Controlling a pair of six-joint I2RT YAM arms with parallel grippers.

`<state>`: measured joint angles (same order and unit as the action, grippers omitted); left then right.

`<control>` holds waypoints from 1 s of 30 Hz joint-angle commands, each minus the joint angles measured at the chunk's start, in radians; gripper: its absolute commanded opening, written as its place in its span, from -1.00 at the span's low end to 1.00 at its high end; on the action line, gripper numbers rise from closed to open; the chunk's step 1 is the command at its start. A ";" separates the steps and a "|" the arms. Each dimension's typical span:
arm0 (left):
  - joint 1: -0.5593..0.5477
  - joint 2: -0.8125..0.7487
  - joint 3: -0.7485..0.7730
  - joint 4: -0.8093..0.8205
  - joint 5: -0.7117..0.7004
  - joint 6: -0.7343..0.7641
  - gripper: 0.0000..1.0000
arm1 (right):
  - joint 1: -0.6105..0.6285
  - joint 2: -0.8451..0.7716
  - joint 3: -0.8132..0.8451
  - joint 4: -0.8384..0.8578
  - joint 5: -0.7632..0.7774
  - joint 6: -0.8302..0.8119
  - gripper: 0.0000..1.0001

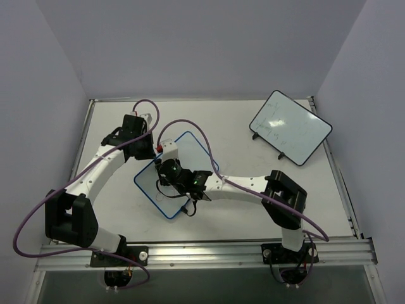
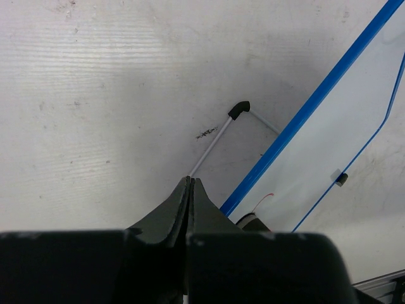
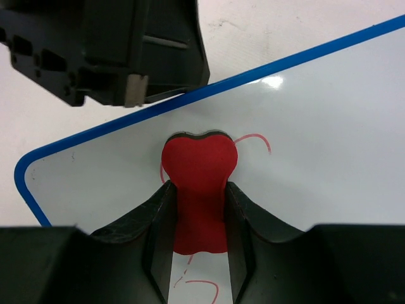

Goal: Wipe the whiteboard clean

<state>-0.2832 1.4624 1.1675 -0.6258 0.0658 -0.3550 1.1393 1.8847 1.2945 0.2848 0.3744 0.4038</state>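
Note:
The whiteboard [image 1: 190,158], white with a blue frame, stands tilted mid-table. It also shows in the right wrist view [image 3: 316,126] and the left wrist view [image 2: 329,133]. My right gripper [image 1: 162,155] [image 3: 199,189] is shut on a red eraser [image 1: 158,147] [image 3: 199,161], which is pressed on the board near its far left corner. Red marks [image 3: 256,139] curve beside the eraser and more red marks [image 3: 205,288] lie behind it. My left gripper [image 1: 145,147] [image 2: 190,182] is shut just outside the board's left edge, with its tips at the board's wire foot [image 2: 215,142].
A black-framed whiteboard [image 1: 291,126] stands tilted at the back right. The left gripper's body [image 3: 114,50] sits close beyond the board's far edge, right by the eraser. Purple cables loop over both arms. White walls enclose the table on three sides.

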 commanded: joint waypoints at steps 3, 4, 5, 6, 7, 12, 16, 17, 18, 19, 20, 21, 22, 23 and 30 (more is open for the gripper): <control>-0.013 -0.031 -0.002 0.008 0.037 0.005 -0.95 | -0.090 -0.024 -0.047 -0.180 -0.045 0.012 -0.55; -0.013 -0.030 -0.002 0.008 0.037 0.005 -0.95 | -0.098 -0.029 -0.047 -0.193 -0.048 0.012 -0.55; -0.013 -0.031 -0.002 0.006 0.037 0.005 -0.95 | -0.114 -0.038 -0.050 -0.199 -0.051 0.010 -0.55; -0.013 -0.030 -0.002 0.008 0.037 0.005 -0.95 | -0.119 -0.042 -0.050 -0.203 -0.054 0.009 -0.55; -0.013 -0.030 -0.002 0.008 0.037 0.005 -0.95 | -0.125 -0.047 -0.050 -0.214 -0.061 0.004 -0.55; -0.013 -0.030 -0.005 0.009 0.037 0.004 -0.95 | -0.161 -0.052 -0.028 -0.248 -0.094 -0.008 -0.55; -0.013 -0.030 -0.005 0.009 0.039 0.004 -0.95 | -0.162 -0.021 0.026 -0.282 -0.129 -0.026 -0.58; -0.013 -0.028 -0.005 0.011 0.039 0.004 -0.95 | -0.161 -0.007 0.037 -0.282 -0.149 -0.033 -0.59; -0.013 -0.030 -0.005 0.011 0.040 0.002 -0.95 | -0.159 -0.001 0.045 -0.282 -0.157 -0.034 -0.60; -0.013 -0.030 -0.005 0.011 0.039 0.004 -0.95 | -0.148 0.004 0.058 -0.311 -0.161 -0.036 -0.60; -0.013 -0.030 -0.005 0.009 0.039 0.005 -0.95 | -0.141 0.011 0.065 -0.309 -0.166 -0.037 -0.60; -0.013 -0.030 -0.005 0.011 0.039 0.004 -0.95 | -0.132 0.014 0.069 -0.311 -0.163 -0.037 -0.60; -0.013 -0.031 -0.005 0.011 0.040 0.005 -0.95 | -0.112 0.016 0.081 -0.312 -0.160 -0.037 -0.60; -0.013 -0.031 -0.005 0.011 0.039 0.005 -0.95 | -0.101 0.024 0.088 -0.314 -0.157 -0.037 -0.60; -0.013 -0.031 -0.008 0.012 0.042 0.002 -0.95 | -0.013 0.073 0.143 -0.308 -0.129 -0.017 -0.60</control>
<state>-0.2855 1.4620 1.1633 -0.6235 0.0654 -0.3542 1.0737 1.8931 1.4052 0.0212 0.2733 0.3874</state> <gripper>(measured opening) 0.031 0.283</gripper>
